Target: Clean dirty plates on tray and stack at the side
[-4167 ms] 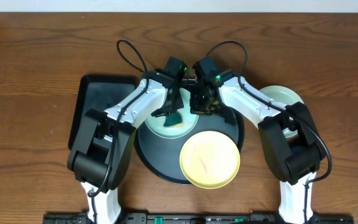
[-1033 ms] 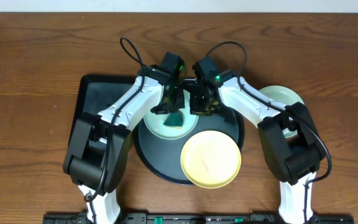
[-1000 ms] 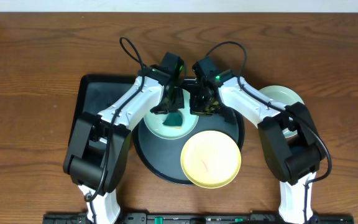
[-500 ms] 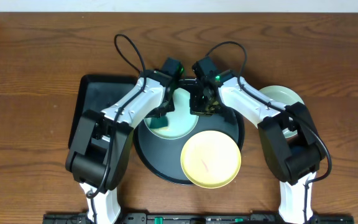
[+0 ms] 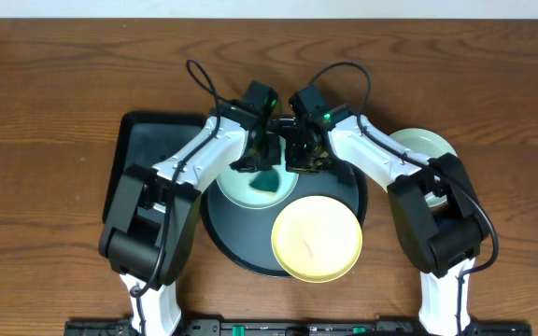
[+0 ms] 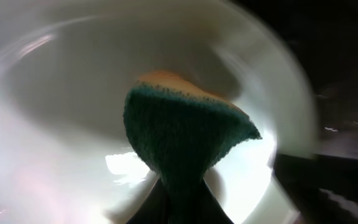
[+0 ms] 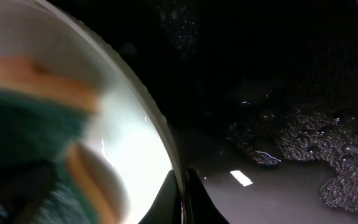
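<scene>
A pale mint-blue plate (image 5: 241,189) lies on the back left of the round black tray (image 5: 227,238). My left gripper (image 5: 255,161) is shut on a green and yellow sponge (image 5: 265,180), pressed onto that plate; the left wrist view shows the sponge (image 6: 185,137) against the plate (image 6: 61,93). My right gripper (image 5: 299,161) is shut on the plate's right rim (image 7: 166,143), one finger each side. A pale yellow plate (image 5: 315,239) sits on the tray's front right. A second mint-blue plate (image 5: 425,145) lies on the table at the right.
A black rectangular tray (image 5: 143,154) lies left of the round tray. Wet foamy residue (image 7: 303,143) sits on the round tray near the held plate. Both arms cross over the back of the tray.
The left gripper swept the sponge left across the mint-blue plate, then back to the right. The right gripper has kept its hold on the plate's rim.
</scene>
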{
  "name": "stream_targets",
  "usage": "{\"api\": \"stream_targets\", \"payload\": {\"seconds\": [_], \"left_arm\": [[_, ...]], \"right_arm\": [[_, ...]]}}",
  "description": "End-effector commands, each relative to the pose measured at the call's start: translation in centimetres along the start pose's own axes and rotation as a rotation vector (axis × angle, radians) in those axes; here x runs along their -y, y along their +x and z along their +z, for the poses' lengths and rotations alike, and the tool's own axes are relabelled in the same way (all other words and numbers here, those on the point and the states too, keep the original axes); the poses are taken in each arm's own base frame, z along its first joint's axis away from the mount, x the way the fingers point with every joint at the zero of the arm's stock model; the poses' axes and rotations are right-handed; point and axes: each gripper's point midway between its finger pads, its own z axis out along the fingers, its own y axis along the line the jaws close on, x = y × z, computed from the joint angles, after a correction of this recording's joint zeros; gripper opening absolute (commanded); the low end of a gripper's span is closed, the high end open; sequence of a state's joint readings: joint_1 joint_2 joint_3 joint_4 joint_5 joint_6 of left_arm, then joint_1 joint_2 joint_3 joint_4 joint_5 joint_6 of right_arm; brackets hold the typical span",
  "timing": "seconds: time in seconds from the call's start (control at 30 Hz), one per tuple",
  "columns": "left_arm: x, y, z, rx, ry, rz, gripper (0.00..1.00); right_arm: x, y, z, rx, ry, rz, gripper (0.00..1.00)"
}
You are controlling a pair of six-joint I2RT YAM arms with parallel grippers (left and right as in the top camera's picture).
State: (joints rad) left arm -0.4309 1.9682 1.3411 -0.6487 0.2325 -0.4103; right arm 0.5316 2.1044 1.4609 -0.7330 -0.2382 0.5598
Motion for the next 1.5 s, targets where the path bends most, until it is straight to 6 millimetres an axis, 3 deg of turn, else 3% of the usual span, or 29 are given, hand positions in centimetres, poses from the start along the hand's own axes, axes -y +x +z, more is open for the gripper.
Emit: {"api": "stream_targets", "payload": {"seconds": [0.0,0.13,0.2,0.3,0.37,0.43,0.5,0.7,0.83,0.97,1.03,1.17,1.33,1.47], "left_arm": [[0.5,0.3,0.8,-0.012,0.025,0.052,0.07],[-3.4,-2.2,0.3,0.117,-0.187,-0.011,0.08],[-6.6,-3.0,-0.6,0.181,-0.346,-0.071,0.07],[-9.7,-2.9,-1.9,0.205,-0.503,-0.107,0.07],[-10.2,-2.2,-2.0,0.173,-0.526,-0.105,0.07],[-10.0,-0.6,-1.7,0.099,-0.502,-0.102,0.07],[-8.4,1.2,-0.9,-0.001,-0.408,-0.094,0.07],[-0.3,5.7,-0.1,-0.261,0.054,0.010,0.07],[0.8,5.2,0.0,-0.243,0.113,0.016,0.07],[2.0,1.9,0.4,-0.104,0.155,0.058,0.08],[1.5,-0.2,0.6,-0.008,0.110,0.075,0.08],[-2.0,-3.5,-0.7,0.100,-0.054,0.039,0.07],[-5.3,-5.5,-5.2,0.103,-0.094,-0.065,0.08],[-7.3,-5.6,-9.8,0.089,-0.098,-0.141,0.08]], "right_arm": [[0.5,0.3,1.0,-0.013,0.031,0.000,0.01],[0.5,0.3,1.0,-0.013,0.031,0.000,0.01],[0.5,0.3,1.0,-0.013,0.032,0.000,0.01],[0.5,0.3,1.0,-0.013,0.032,0.000,0.01],[0.5,0.3,1.0,-0.013,0.032,0.000,0.01],[0.5,0.3,1.0,-0.012,0.031,0.000,0.01],[0.5,0.3,1.0,-0.012,0.031,0.000,0.01],[0.5,0.3,1.0,-0.013,0.031,0.000,0.01],[0.5,0.3,1.0,-0.012,0.031,0.000,0.01],[0.5,0.3,1.0,-0.013,0.031,0.000,0.01],[0.5,0.3,1.0,-0.013,0.031,0.000,0.01],[0.6,0.3,1.0,-0.015,0.033,0.001,0.01],[0.6,0.3,1.0,-0.014,0.036,0.001,0.01],[0.5,0.2,0.8,-0.014,0.027,-0.021,0.01]]}}
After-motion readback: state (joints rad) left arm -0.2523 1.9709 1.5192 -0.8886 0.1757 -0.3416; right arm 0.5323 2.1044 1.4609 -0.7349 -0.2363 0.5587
